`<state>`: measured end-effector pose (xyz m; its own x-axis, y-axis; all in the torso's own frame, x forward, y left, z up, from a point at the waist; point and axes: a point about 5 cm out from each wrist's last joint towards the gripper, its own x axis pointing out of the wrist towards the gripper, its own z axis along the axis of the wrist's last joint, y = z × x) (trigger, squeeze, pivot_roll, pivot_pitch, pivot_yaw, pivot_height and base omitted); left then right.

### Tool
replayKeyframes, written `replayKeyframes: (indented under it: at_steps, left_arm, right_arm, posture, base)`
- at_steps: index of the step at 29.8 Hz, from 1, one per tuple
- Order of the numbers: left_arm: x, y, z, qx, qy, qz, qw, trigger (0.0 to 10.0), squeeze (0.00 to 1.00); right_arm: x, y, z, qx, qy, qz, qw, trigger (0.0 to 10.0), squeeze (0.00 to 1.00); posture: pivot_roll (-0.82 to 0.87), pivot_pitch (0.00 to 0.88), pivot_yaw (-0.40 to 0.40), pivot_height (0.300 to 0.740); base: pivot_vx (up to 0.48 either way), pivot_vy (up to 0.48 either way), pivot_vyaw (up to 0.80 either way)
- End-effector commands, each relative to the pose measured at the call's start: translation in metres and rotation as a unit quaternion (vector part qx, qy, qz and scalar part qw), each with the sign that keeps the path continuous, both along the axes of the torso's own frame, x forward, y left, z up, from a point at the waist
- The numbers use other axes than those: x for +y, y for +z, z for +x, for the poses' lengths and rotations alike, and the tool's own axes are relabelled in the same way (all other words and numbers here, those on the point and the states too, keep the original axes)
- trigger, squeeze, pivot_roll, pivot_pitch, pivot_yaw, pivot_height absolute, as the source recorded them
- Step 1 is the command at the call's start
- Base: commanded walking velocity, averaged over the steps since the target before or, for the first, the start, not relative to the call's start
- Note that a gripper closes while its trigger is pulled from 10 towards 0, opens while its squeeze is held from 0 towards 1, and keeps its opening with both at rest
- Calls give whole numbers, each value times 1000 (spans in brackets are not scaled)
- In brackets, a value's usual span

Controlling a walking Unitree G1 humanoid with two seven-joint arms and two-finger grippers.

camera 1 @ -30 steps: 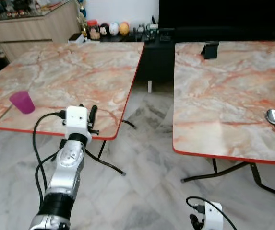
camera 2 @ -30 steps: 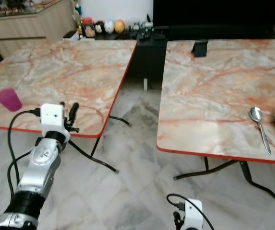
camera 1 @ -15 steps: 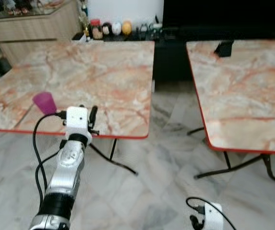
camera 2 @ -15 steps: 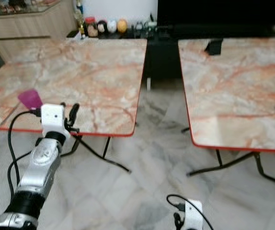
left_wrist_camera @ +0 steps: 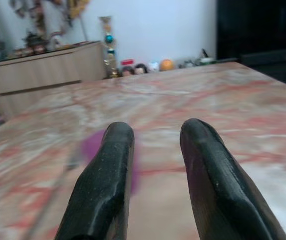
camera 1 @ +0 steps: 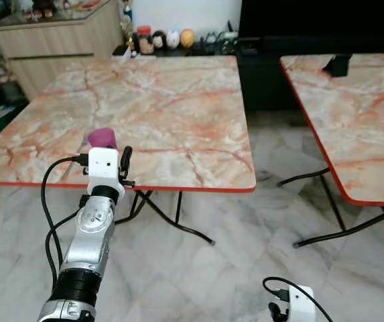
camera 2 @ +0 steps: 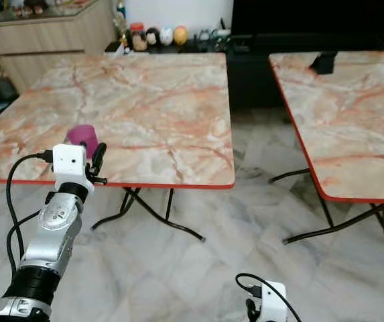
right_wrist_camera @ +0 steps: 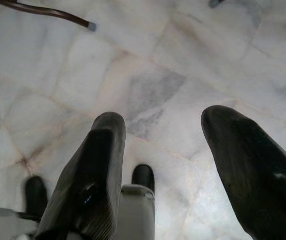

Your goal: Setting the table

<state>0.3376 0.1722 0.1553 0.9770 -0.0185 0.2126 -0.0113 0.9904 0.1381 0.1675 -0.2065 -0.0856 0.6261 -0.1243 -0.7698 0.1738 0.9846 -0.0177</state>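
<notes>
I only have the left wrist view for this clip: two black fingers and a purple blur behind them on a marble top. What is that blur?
Observer: A purple cup, upright near the front edge of the left table, just beyond the left gripper.
Operator: Anything else on that table?
Observer: A thin grey utensil, just left of the cup.
Operator: And the right arm?
Observer: The right gripper hangs low, fingers apart, over the marble floor.

Head stereo pair: high, fwd-down, shared marble tables (camera 1: 178, 114). L wrist: low across tabletop. R wrist: floorward.
</notes>
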Motion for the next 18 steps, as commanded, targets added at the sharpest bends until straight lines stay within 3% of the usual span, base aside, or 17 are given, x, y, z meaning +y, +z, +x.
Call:
replayKeyframes:
  at_steps: [1,18]
  left_arm:
    - [10,-1,-2,2,14,3,1000,10000,0]
    - [9,-2,-2,4,11,2,1000,10000,0]
  right_arm:
    - [12,0,4,-2,7,13,1000,10000,0]
    - [11,1,6,-4,8,12,1000,10000,0]
  posture:
    - [67,0,8,740]
    - [69,0,6,740]
  base:
    - [0,424,0]
    - [0,424,0]
